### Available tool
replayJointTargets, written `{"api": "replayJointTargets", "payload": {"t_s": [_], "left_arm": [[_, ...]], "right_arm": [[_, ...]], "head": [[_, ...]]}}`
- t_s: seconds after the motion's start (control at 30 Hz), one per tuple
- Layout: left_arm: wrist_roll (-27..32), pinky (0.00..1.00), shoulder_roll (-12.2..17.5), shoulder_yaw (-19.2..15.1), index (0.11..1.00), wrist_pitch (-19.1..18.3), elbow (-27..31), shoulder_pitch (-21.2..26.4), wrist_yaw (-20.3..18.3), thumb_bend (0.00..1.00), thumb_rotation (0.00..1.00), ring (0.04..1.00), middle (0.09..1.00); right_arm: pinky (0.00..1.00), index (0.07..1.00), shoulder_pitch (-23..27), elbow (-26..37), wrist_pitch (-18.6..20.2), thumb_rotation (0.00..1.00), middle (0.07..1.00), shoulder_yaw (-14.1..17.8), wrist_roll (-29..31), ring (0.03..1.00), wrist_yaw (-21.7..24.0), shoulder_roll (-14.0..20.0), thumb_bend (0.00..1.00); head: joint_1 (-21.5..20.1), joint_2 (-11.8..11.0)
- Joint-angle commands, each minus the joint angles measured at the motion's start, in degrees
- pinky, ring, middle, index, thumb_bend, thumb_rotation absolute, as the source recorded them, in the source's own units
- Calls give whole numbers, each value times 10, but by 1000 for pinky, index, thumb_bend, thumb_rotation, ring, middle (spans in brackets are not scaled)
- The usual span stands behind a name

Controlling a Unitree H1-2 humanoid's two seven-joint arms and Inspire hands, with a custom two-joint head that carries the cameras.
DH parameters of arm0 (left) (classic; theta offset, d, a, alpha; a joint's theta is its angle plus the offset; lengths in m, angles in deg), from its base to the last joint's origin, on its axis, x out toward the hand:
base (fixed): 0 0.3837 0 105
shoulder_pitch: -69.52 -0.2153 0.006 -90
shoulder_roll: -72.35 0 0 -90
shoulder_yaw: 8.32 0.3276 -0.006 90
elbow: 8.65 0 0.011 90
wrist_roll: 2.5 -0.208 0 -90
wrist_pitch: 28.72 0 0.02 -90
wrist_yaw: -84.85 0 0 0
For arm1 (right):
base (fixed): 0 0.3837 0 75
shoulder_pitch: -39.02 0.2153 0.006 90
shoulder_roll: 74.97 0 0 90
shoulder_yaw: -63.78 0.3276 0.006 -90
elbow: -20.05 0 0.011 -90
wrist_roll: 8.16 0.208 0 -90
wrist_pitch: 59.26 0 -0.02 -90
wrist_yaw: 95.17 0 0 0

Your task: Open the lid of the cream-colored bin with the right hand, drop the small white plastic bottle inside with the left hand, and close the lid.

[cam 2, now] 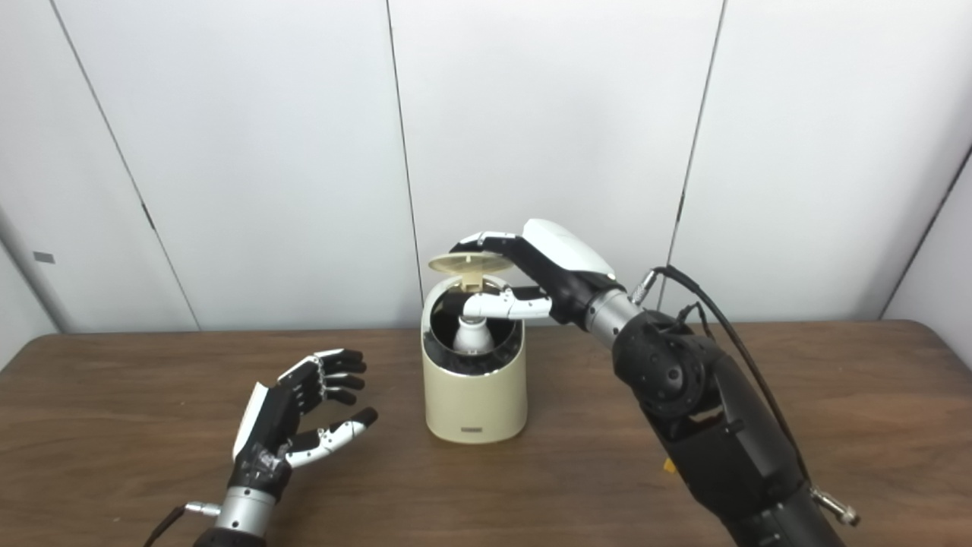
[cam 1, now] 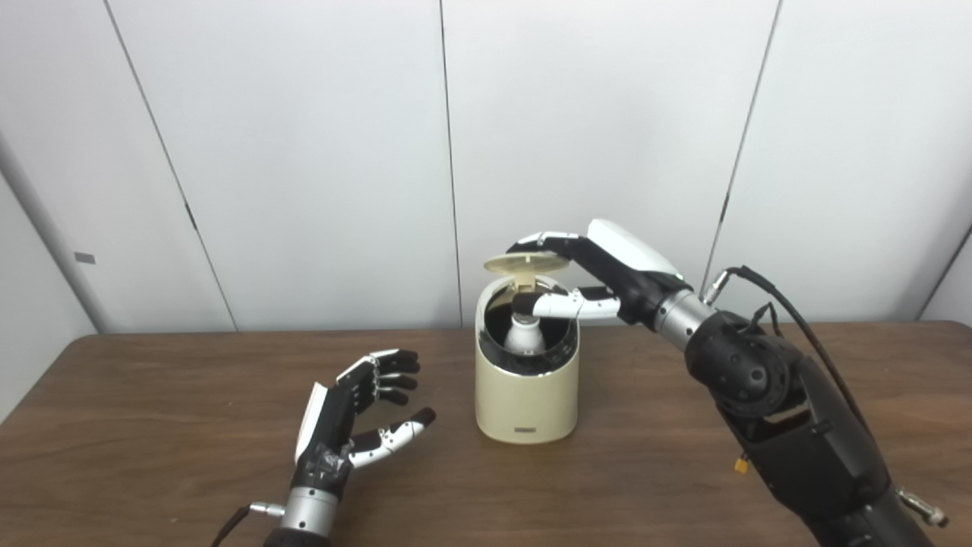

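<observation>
Left eye view shows the small white plastic bottle [cam 1: 525, 334] already standing inside the cream-colored bin [cam 1: 525, 395], so only closing remains: the right hand [cam 1: 600, 273] rests its fingers on top of the raised lid [cam 1: 526, 264], the thumb below in the bin's mouth. Nearby, the left hand [cam 1: 357, 414] hovers spread and empty over the brown wooden table [cam 1: 152, 425], white wall panels [cam 1: 304, 152] behind.

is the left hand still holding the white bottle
No, the left hand is open and holds nothing, and the white bottle sits inside the bin.
</observation>
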Motion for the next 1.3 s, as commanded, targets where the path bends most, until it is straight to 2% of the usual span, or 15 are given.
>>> {"api": "replayJointTargets", "payload": {"t_s": [0.0,0.3,0.53,0.73,0.87,1.27], "left_arm": [[-2,577,-1,-4,708,5,21,21,3,620,0,644,695],[-1,570,-4,-4,710,-1,28,22,2,622,0,646,695],[-2,571,-2,-5,711,-1,32,20,0,618,0,647,695],[-1,574,-1,-7,709,-1,32,18,-1,616,0,646,694],[-2,570,-2,-7,709,-6,34,15,1,617,0,647,694],[0,573,-4,-8,705,-8,38,12,0,622,0,642,695]], "right_arm": [[879,712,18,25,4,833,797,13,6,927,1,-1,673],[917,639,5,54,-10,831,709,12,2,896,-3,-1,645],[920,629,-3,66,-11,826,693,12,0,887,1,4,652],[839,635,-10,64,-14,807,702,9,-12,881,5,10,632],[789,640,-13,70,-5,830,707,6,-24,873,17,13,661],[764,645,-25,67,-7,759,717,8,-38,859,33,18,604]], "head": [[-1,0],[1,6],[2,10],[1,14],[1,16],[3,27]]}}
